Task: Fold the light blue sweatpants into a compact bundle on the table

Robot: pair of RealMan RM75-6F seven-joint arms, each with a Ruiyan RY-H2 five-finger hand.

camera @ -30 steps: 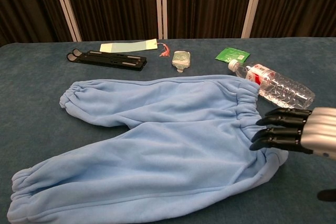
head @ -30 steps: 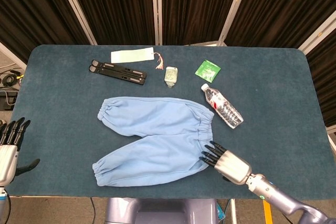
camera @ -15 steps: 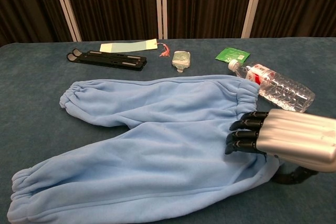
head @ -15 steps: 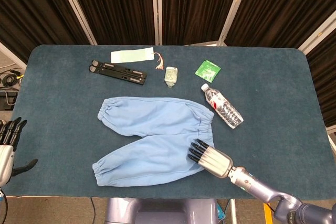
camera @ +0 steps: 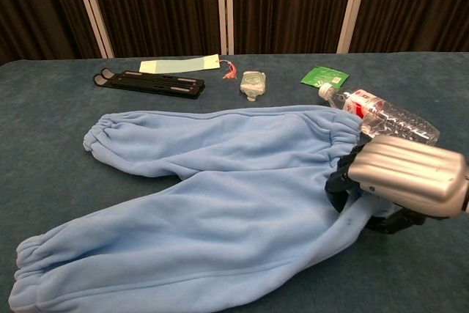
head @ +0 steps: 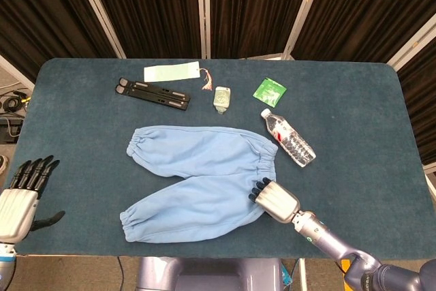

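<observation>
Since the earlier frames the right hand [head: 274, 199] is pushing further onto the pants [head: 197, 180] at the waistband corner, lower centre of frame; its fingers are now curling down into the fabric edge, gripping it. Left hand [head: 22, 195] is shifting sideways at lower left, off the table [head: 354, 120], fingers spread & holding nothing. Pants are lying flat mid-table, legs pointing left, waistband to the right. Bottle [head: 289, 138] is lying just right of the waistband. Black stand [head: 152, 93], paper tag [head: 172, 71], small pouch [head: 222, 99] & green packet [head: 270, 91] are sitting along the top.
</observation>
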